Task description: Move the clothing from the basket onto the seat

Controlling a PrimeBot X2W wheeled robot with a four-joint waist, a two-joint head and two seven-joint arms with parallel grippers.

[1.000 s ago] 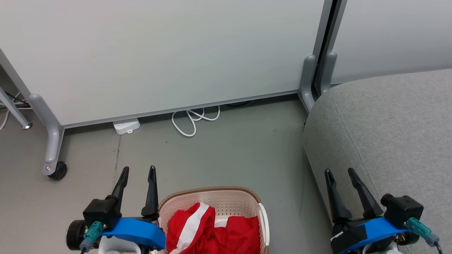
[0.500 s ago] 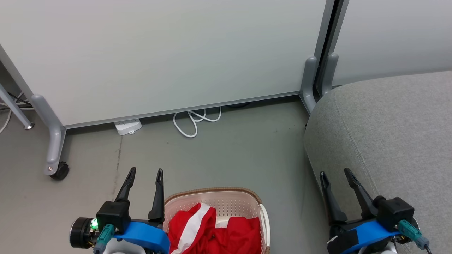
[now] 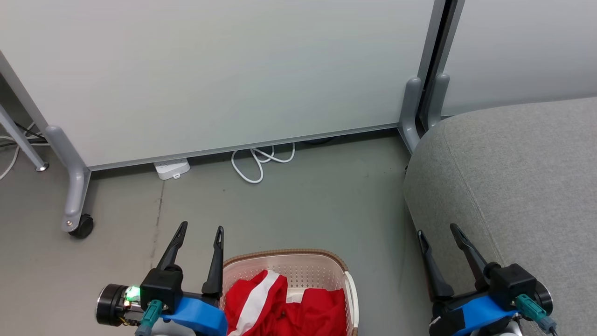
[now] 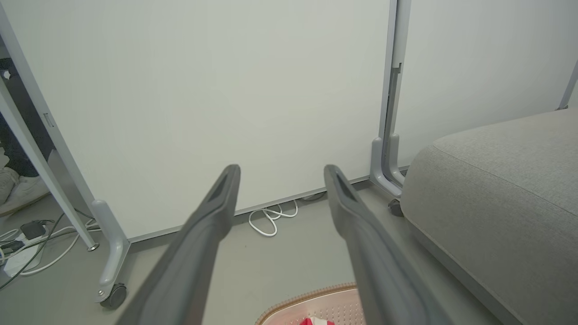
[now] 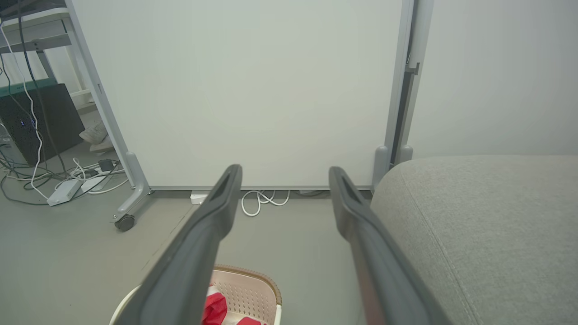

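Spread apart and empty, the left pincer (image 3: 202, 227) hangs just beside the left rim of the basket (image 3: 289, 252). The right pincer (image 3: 437, 229), also parted and holding nothing, sits against the near edge of the seat (image 3: 513, 177), well apart from the basket. The red clothing (image 3: 280, 308), one piece white-striped, lies heaped inside the basket on the floor (image 3: 303, 196). Nothing is gripped yet. A descending finger could snag the perforated wall and drag or tip the light basket. A shallow pinch might let a garment slip onto the floor short of the seat.
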